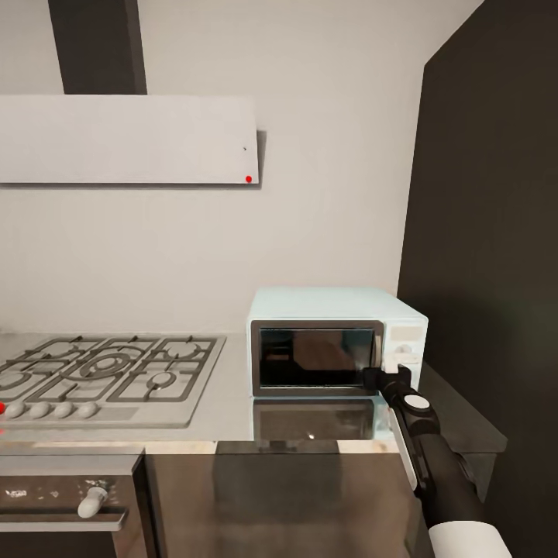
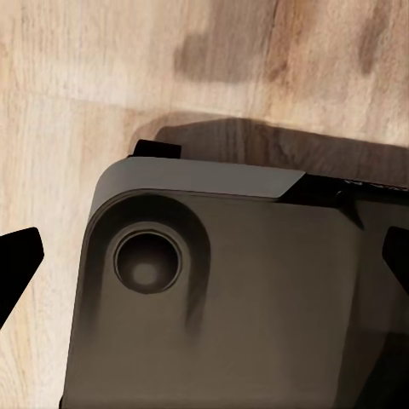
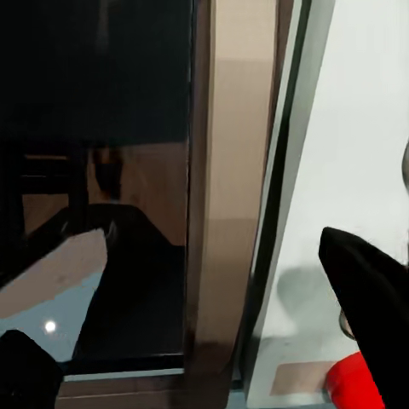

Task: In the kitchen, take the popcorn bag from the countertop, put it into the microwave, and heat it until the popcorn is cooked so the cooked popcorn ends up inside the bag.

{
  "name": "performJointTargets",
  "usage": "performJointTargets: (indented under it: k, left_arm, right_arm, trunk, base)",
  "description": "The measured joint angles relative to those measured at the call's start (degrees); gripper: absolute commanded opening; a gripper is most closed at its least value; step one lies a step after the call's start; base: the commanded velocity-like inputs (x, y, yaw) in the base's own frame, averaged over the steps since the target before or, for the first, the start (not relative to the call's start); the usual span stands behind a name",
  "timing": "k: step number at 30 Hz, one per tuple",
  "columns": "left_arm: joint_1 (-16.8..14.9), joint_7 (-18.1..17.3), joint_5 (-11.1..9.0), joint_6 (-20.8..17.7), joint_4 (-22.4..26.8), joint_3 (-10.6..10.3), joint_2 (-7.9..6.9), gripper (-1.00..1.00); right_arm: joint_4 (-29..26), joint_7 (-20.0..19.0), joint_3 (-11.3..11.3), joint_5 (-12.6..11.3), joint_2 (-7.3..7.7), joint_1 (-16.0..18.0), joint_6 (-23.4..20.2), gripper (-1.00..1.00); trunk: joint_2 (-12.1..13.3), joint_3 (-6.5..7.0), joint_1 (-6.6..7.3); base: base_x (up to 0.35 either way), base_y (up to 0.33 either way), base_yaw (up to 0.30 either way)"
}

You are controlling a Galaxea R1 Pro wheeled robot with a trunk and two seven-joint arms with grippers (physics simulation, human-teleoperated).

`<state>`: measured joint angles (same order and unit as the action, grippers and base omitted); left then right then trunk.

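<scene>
The pale mint-blue microwave [image 1: 333, 341] stands on the grey countertop [image 1: 225, 411] with its dark glass door closed. My right gripper [image 1: 385, 377] is at the door's right edge, just before the white knob panel [image 1: 404, 341]. In the right wrist view the gripper [image 3: 204, 341] is open, one finger [image 3: 25, 375] over the glass and the other finger [image 3: 375, 298] over the white panel, with the door's frame [image 3: 230, 213] between them. My left gripper [image 2: 204, 256] is open and holds nothing. The popcorn bag and the popcorn are out of view.
A gas hob [image 1: 108, 372] with a row of knobs fills the countertop's left part, under a grey hood [image 1: 128, 139]. A tall dark wall [image 1: 488, 256] stands close to the microwave's right. A steel oven front [image 1: 70, 504] sits below. The left wrist view looks down on my base [image 2: 230, 298] and wood floor [image 2: 85, 77].
</scene>
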<state>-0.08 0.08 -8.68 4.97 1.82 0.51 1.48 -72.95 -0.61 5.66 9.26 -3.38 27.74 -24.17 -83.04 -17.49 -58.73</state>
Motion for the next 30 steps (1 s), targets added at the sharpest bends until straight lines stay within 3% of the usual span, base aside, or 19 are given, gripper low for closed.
performJointTargets:
  k: [2, 4, 17, 23, 30]
  left_arm:
    - [0.00, 0.00, 0.02, 0.00, 0.00, 0.00, 0.00, 1.00]
    - [0.02, 0.00, 0.02, -0.01, 0.02, 0.01, 0.00, 1.00]
    - [0.02, -0.08, 0.10, 0.00, 0.01, 0.01, 0.08, 1.00]
    - [0.01, 0.00, 0.01, -0.16, -0.07, 0.16, 0.34, 1.00]
    - [0.02, -0.06, 0.07, -0.05, -0.03, 0.07, 0.35, 1.00]
  right_arm:
    - [-0.01, -0.03, -0.04, 0.08, 0.00, 0.00, -0.08, -1.00]
    - [-0.03, 0.22, 0.10, 1.64, 0.02, 0.01, -0.13, -1.00]
    - [-0.11, 0.30, 0.80, 1.72, -0.01, 0.04, -0.30, -1.00]
    - [-0.06, 0.28, 0.87, 1.71, -0.07, 0.02, -0.20, -1.00]
    - [-0.26, 0.21, 3.09, 1.45, -0.07, 0.03, -0.23, -1.00]
  trunk:
    - [0.00, 0.00, 0.00]
    - [0.00, 0.00, 0.00]
    - [0.00, 0.02, 0.00]
    - [0.00, 0.01, -0.04]
    - [0.00, 0.01, -0.01]
  base:
    - [0.000, 0.000, 0.000]
    - [0.000, 0.000, 0.000]
    - [-0.010, 0.000, 0.000]
    - [-0.314, 0.055, 0.000]
    - [-0.212, 0.146, 0.000]
